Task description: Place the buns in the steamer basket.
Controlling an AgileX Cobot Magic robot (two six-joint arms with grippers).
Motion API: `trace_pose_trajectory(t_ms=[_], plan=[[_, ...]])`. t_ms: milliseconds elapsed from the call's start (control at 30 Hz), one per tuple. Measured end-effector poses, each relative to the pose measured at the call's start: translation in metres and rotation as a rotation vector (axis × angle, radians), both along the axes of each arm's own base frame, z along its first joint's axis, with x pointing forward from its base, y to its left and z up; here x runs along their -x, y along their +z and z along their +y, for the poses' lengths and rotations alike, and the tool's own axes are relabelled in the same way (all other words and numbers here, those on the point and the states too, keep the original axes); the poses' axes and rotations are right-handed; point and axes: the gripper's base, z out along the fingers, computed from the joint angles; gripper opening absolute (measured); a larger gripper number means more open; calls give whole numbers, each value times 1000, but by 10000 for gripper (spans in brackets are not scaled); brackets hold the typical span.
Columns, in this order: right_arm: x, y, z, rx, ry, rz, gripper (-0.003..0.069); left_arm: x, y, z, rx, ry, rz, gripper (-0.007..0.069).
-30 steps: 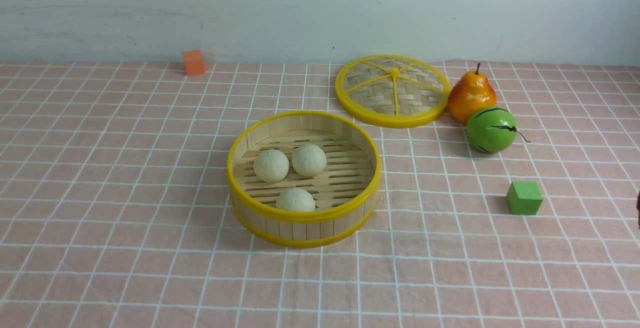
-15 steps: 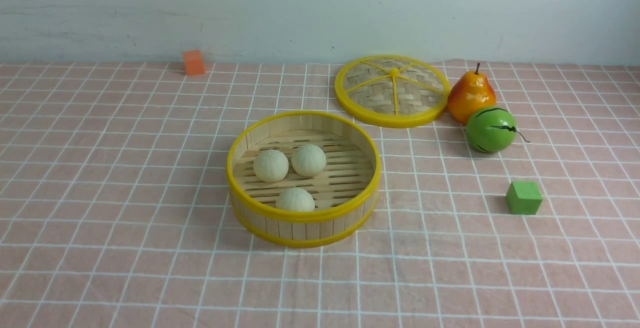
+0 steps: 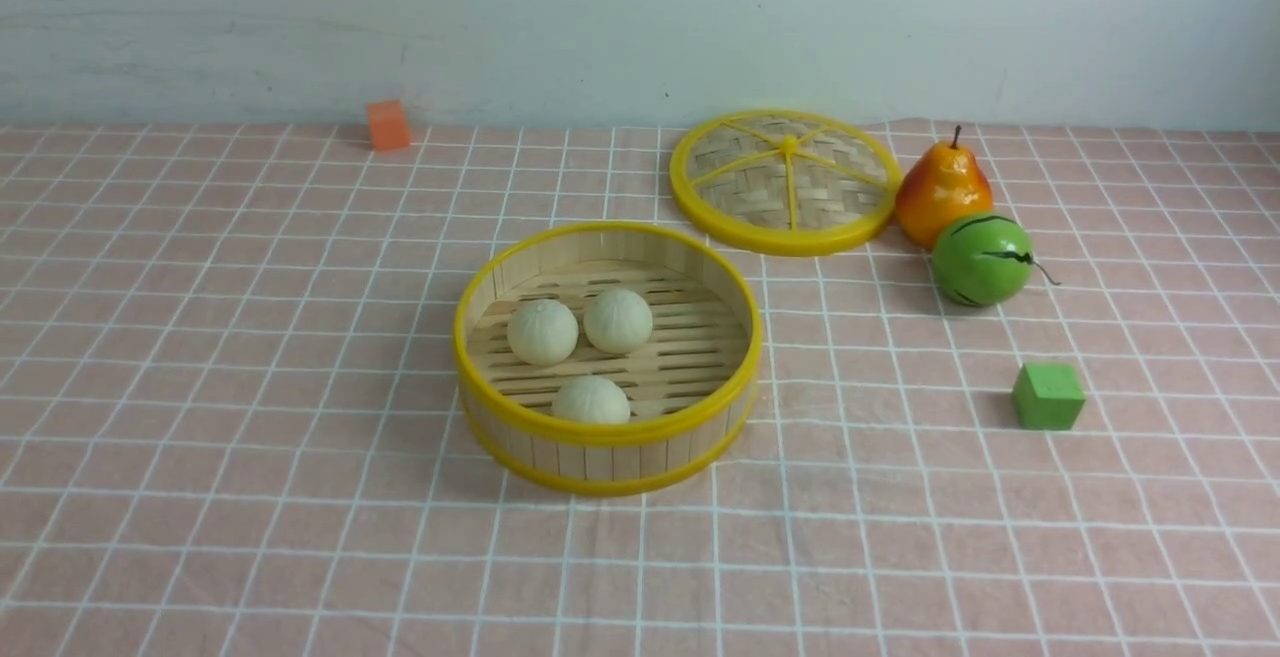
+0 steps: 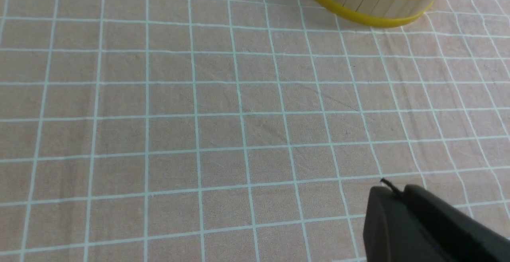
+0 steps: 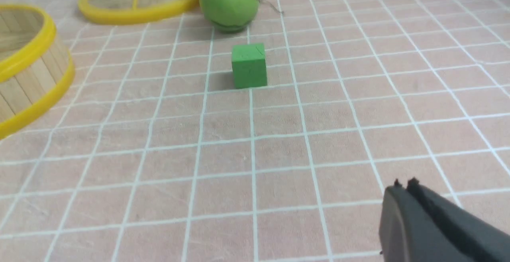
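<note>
Three cream-white buns lie inside the steamer basket (image 3: 606,433) at the table's middle: one at the left (image 3: 542,331), one beside it (image 3: 618,320), one at the near wall (image 3: 591,401). The basket also shows in the left wrist view (image 4: 374,4) and the right wrist view (image 5: 30,78). Neither arm shows in the front view. My left gripper (image 4: 392,192) is shut and empty above bare cloth, nearer than the basket. My right gripper (image 5: 403,186) is shut and empty above bare cloth, nearer than the green cube.
The flat woven lid (image 3: 786,182) lies behind the basket to the right. An orange pear (image 3: 942,189) and a green striped ball (image 3: 981,260) stand beside it. A green cube (image 3: 1047,396) sits right of the basket; an orange cube (image 3: 388,125) stands at the back wall.
A dark bit of the right arm at the front view's right edge has gone out of view. The buns and basket have not moved.
</note>
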Motion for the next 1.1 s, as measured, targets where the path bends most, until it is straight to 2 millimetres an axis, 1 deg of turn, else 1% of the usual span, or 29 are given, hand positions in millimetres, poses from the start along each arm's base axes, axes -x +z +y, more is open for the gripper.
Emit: trace_pose_trajectory(t_ms=[133, 1100], plan=[[1, -1, 0, 19, 1, 21, -21, 0, 0, 0, 0, 0, 0, 38], [1, -1, 0, 22, 2, 25, -10, 0, 0, 0, 0, 0, 0, 68]])
